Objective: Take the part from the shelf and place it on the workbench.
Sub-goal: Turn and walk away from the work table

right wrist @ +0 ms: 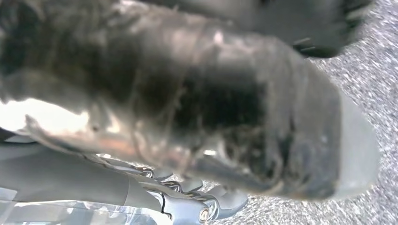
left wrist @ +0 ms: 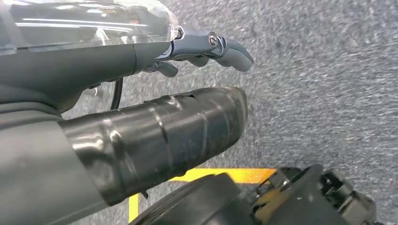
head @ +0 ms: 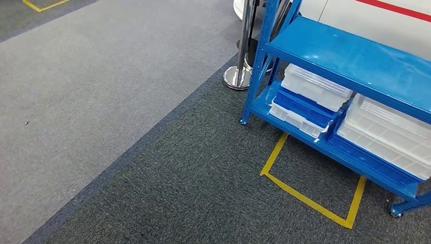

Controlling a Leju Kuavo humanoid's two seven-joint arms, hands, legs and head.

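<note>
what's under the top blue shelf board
Under the blue shelf board sit clear plastic bins stacked with a blue bin, and a larger clear bin beside them. The board hides their backs; their contents cannot be made out.

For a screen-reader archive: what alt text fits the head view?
A blue metal shelf stands at right on dark grey carpet, with clear plastic bins on its lower level. A yellow tape square marks the floor before it, and a chrome stanchion base stands beside the shelf.
</note>
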